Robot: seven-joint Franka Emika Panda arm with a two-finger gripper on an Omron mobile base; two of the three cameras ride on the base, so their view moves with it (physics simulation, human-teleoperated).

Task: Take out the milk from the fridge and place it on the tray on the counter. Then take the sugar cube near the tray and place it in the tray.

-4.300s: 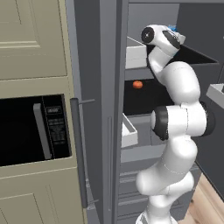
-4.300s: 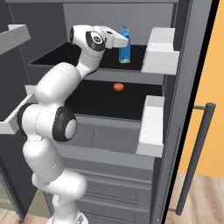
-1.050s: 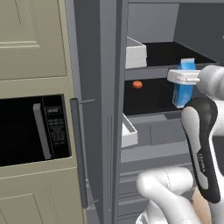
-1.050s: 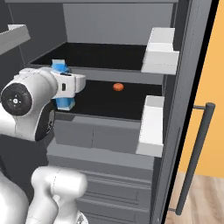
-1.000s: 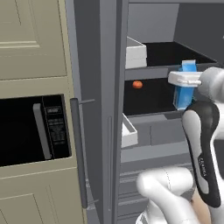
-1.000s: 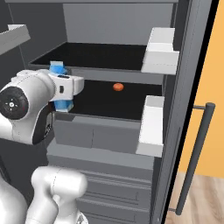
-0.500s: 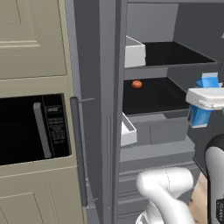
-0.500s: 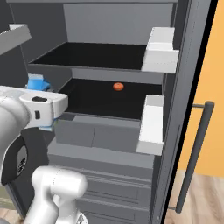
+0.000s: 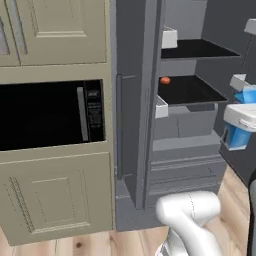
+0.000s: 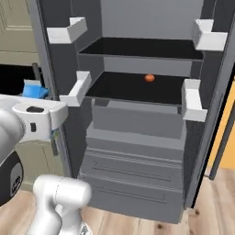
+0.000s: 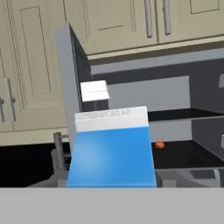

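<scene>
The fridge [image 10: 137, 137] stands open, a tall dark grey cabinet with 2 black shelves, grey drawers below and white bins [image 10: 195, 98] on both door sides. A small orange round item [image 10: 149, 78] sits on the lower shelf, towards the back. Left of the fridge, pale beige panelled cabinets [image 9: 55, 30] frame a built-in black microwave [image 9: 47, 115] with a vertical handle and a control strip whose markings are too small to read. The floor is light wood planks [image 9: 235, 220].

The milk [image 11: 111, 151], a blue carton with a paler upper panel, is outside the fridge, carried in front of it at about the height of the lower shelf. In the hand view it stands upright right against the camera; the pale band carries faint grey lettering, too blurred to read. The gripper [image 9: 239, 125] shows in the left base view as a white block around the carton, blue showing above and below it, so the fingers are clasped on the milk.
</scene>
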